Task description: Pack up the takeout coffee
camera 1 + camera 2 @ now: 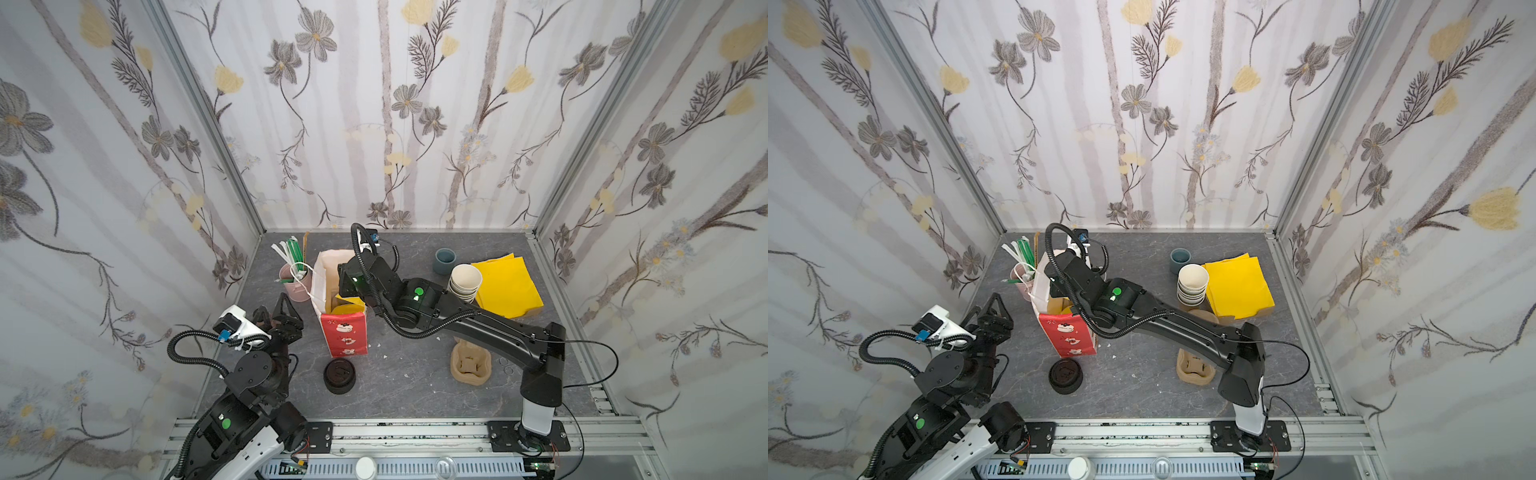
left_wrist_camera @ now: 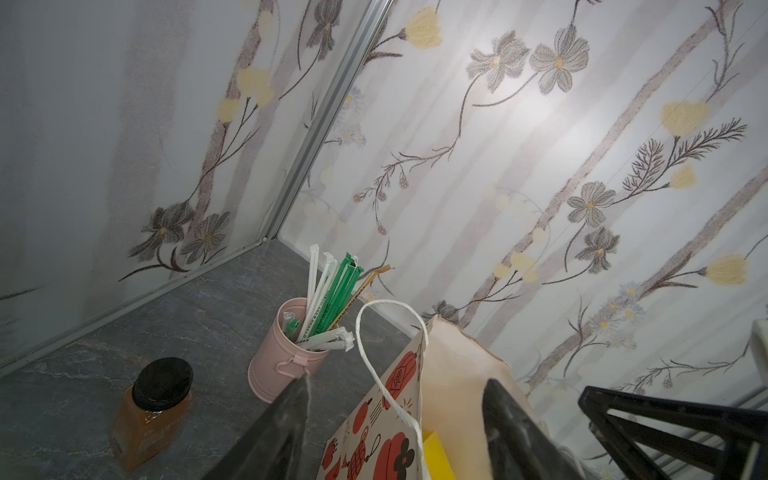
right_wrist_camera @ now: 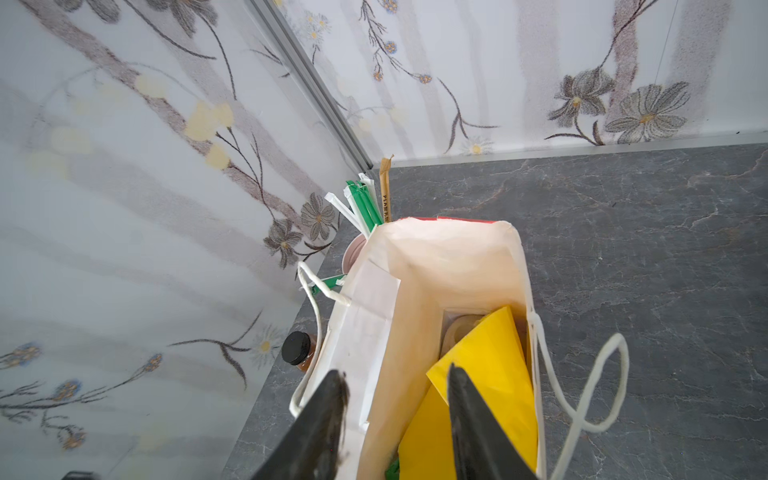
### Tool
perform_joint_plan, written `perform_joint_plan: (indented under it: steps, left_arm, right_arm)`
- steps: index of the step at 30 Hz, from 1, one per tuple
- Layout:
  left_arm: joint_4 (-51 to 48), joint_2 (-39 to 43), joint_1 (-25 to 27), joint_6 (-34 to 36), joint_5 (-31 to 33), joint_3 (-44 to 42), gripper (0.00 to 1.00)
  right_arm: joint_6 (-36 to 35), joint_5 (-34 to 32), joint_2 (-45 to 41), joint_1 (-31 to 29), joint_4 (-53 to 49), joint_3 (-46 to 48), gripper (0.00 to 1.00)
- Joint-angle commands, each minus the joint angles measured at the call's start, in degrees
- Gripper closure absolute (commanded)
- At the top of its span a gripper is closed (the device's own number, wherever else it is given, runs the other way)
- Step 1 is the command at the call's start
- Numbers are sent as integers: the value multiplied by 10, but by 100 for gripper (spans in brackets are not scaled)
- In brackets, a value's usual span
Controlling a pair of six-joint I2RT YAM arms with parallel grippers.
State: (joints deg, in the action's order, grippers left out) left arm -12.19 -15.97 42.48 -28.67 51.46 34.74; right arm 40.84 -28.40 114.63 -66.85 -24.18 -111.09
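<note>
The takeout coffee is hidden in every view. A red and white paper bag [image 1: 344,332] stands open at the table's middle left. My right gripper [image 3: 395,372] hangs open just above the bag's mouth with nothing between its fingers. Below it, a yellow napkin [image 3: 486,361] lies inside the bag [image 3: 419,266]. A pale round rim [image 3: 459,328] shows at the bag's bottom; I cannot tell what it is. My left gripper [image 1: 274,309] stands open to the left of the bag and apart from it. It holds nothing, and the bag's printed side [image 2: 386,415] is in front of it.
A squat black stack of lids [image 1: 339,376] sits in front of the bag. A pink bucket of straws [image 1: 296,284] and an amber jar [image 2: 151,415] stand left of it. On the right are stacked paper cups [image 1: 464,282], yellow napkins [image 1: 509,286], a grey-blue cup [image 1: 445,261] and a pulp carrier [image 1: 470,365].
</note>
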Motion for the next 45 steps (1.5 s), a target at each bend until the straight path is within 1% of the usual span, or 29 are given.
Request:
perform_joint_plan:
  steps: [1,4,7,10,11,14,17,19,22,24,27,29,31,33,36,37,40,44,45]
  left_arm:
    - [-20,-17,0,-40,26,-5,34]
    - [-42,-41,-1,-80,60,-10,35]
    - [-61,-74,-2,-111,101,-4,36]
    - [-64,-108,-15,-140,121,-1,36]
    - [-63,-121,-26,-147,121,-1,36]
    - [-61,-158,-79,-158,95,4,35]
    - [-47,-187,-166,-154,39,8,33]
    - [-19,-197,-225,-136,0,0,32]
    - [50,-211,-309,-100,-61,-30,28]
    - [109,-221,-351,-65,-110,-59,23]
    - [223,-243,-399,-15,-171,-115,20]
    - [294,-263,-417,14,-176,-147,19]
    - [354,-287,-428,30,-168,-172,17]
    - [407,-313,-441,67,-204,-190,15]
    - [456,-364,-451,113,-254,-195,11]
    - [469,-381,-452,127,-271,-193,9]
    - [512,-417,-455,152,-308,-194,7]
    - [578,-448,-463,161,-329,-210,5]
    - [593,-455,-466,165,-341,-214,5]
  right_arm:
    - [-30,11,-47,0,-15,6,57]
    - [-58,-22,-120,1,-18,69,57]
    - [-68,-67,-209,11,-14,161,57]
    - [-72,-96,-306,39,-13,260,54]
    - [-72,-101,-338,59,-14,295,54]
    - [-66,-94,-429,142,-17,397,51]
    - [-70,-74,-509,258,-7,482,50]
    - [-86,-68,-550,326,14,531,45]
    - [-113,-65,-596,429,78,614,40]
    - [-130,-60,-610,485,134,663,39]
    - [-156,-61,-600,554,227,741,37]
    - [-178,-59,-574,588,284,772,37]
    - [-205,-52,-536,613,336,793,37]
    - [-247,-28,-500,624,394,810,36]
    - [-309,41,-455,637,472,831,28]
    - [-327,60,-444,642,499,841,27]
    - [-361,85,-428,653,596,891,25]
    - [-360,157,-411,677,740,960,24]
    - [-362,177,-407,681,751,962,24]
